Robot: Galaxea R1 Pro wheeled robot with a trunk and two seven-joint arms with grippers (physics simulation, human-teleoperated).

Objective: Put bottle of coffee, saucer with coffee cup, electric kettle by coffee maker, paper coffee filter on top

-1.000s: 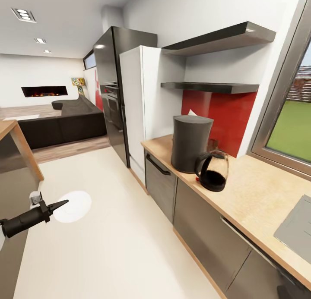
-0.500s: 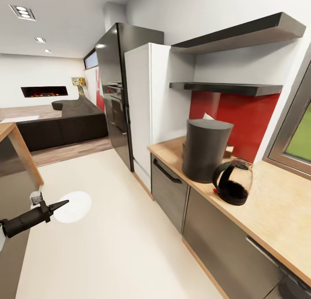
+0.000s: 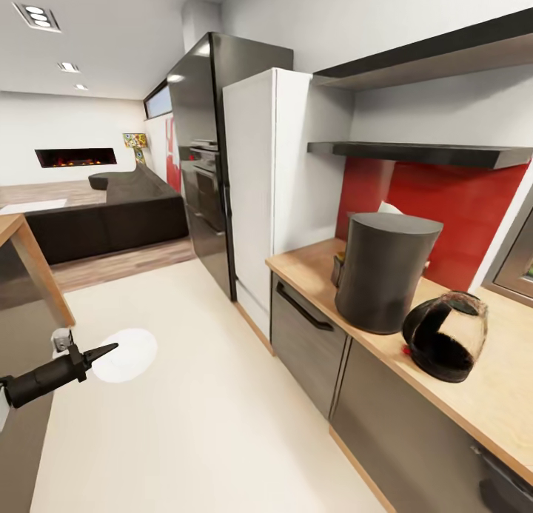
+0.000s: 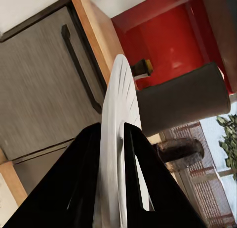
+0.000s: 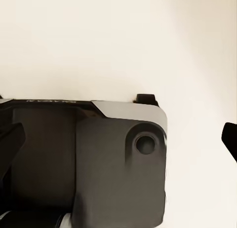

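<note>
The left gripper (image 3: 100, 350) sits low at the robot's side, its fingers (image 4: 84, 183) clamped on the rim of the saucer (image 3: 124, 354), which the wrist view shows edge-on between them. The right gripper (image 5: 232, 139) looks down at the robot's own base and pale floor; whether its fingers are apart or closed cannot be told.

Further off, along the countertop (image 3: 474, 394), the kettle (image 3: 446, 337) stands just beside the maker (image 3: 383, 271), with a white filter (image 3: 388, 208) tip peeking behind the maker's top and the jar (image 4: 142, 68) tucked behind it by the red backsplash.

The step looks like carrying the saucer to the counter. Doing it well likely means approaching square, levelling the plate, and setting it on bare wood close to the maker, clear of the kettle.
</note>
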